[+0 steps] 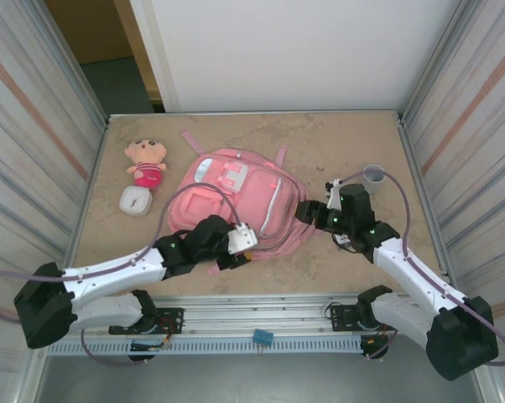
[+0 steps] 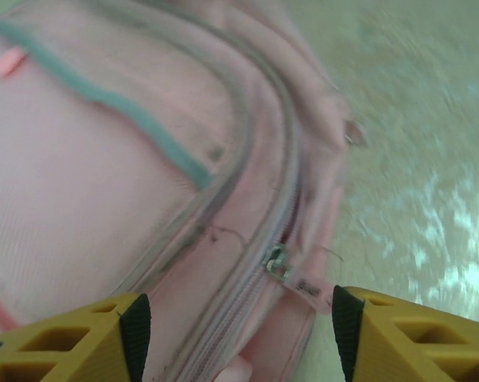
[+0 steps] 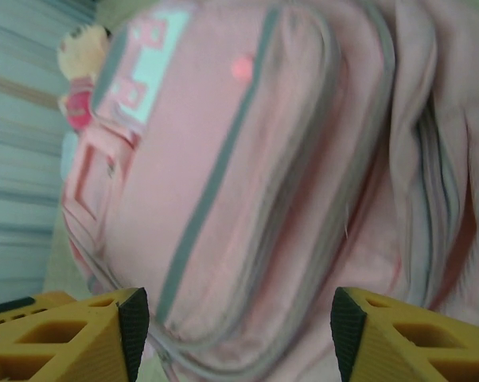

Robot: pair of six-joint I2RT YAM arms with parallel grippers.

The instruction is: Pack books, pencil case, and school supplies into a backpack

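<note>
The left hand (image 2: 239, 328) hangs released. Its two yellow plastic fingers (image 2: 134, 322), cut through with angular holes and tipped in black, stand wide apart with nothing pinched between them. Under the gap lies the near edge of the backpack (image 2: 104, 199), soft pink cloth with a curved zip line along it. A small metal zipper pull (image 2: 278, 261) lies loose on the fabric, touched by neither finger. Farther up the pink panel a grey-green strip of piping (image 2: 128, 111) crosses at a slant. To the right of the bag the counter (image 2: 414, 119) is a pale, mottled, stone-like surface.

The right hand (image 3: 239, 330) is released too. Its fingers (image 3: 134, 326), of the same yellow and black make, are set far apart over the backpack's padded side and grip nothing. From here the bag swells in rounded pockets divided by grey zip lines, with a white patch (image 3: 156, 56) bearing pink shapes near one end.

From above, the backpack lies flat in the middle of the counter, its straps toward the far wall. The left hand is at its near corner and the right hand at its right edge. A plush doll (image 1: 146, 164) in pink and tan lies near the bag's far left. A small white rounded-square thing (image 1: 136, 201) sits just in front of the doll. A short grey cup (image 1: 373, 177) stands on the right, apart from the bag.
</note>
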